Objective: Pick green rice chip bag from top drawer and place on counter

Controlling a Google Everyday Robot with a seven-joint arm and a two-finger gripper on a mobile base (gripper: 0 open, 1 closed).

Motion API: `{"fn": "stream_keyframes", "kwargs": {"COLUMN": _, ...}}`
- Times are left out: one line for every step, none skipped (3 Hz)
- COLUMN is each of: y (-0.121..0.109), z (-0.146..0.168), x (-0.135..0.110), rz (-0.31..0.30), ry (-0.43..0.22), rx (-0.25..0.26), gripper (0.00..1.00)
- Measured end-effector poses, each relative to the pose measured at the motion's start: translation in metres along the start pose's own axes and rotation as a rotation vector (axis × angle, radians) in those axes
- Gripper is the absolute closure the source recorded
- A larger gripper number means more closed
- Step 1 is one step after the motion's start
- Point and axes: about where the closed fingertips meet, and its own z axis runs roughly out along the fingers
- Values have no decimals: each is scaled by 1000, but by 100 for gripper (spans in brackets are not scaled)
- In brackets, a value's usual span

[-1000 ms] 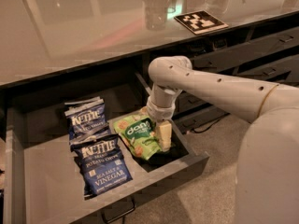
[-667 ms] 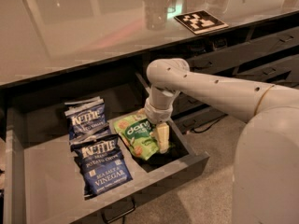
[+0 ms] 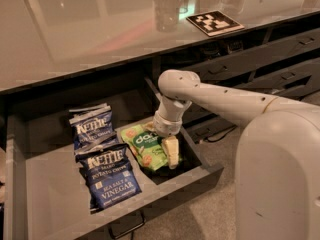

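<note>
Judging by how things lie, the task is in its early part. The drawer [image 3: 45,204] stands open across the lower half of the frame. The gripper [image 3: 170,151] is down inside it, a little below the frame's centre, right at the right-hand edge of the green bag [image 3: 142,145]. Whether the gripper is open or closed on the bag cannot be told from this view. It meets or nearly meets the bag, but no hold shows. The bag lies flat on the drawer floor, not lifted. What seems left is to secure the grip, raise the bag out, and carry it up to the counter [image 3: 90,29]. That is the glossy top across the upper frame, with a black-and-white tag [image 3: 214,22] at upper right. There the bag has to be set down.

The green bag is bright and crinkly and lies face up at a slight slant. A dark oval logo with white letters sits near its upper end, with round tan cakes pictured below. Its right edge is hidden by the gripper. Two blue chip bags [image 3: 110,179] lie just beside it toward the left of the frame, one behind the other.
</note>
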Motion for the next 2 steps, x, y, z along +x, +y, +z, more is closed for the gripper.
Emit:
{"fn": "stream_keyframes", "kwargs": {"y": -1, "z": 2, "x": 3, "rz": 12, "ry": -22, "rx": 9, "gripper": 19}}
{"fn": "stream_keyframes", "kwargs": {"y": -1, "z": 2, "x": 3, "rz": 12, "ry": -22, "rx": 9, "gripper": 42}}
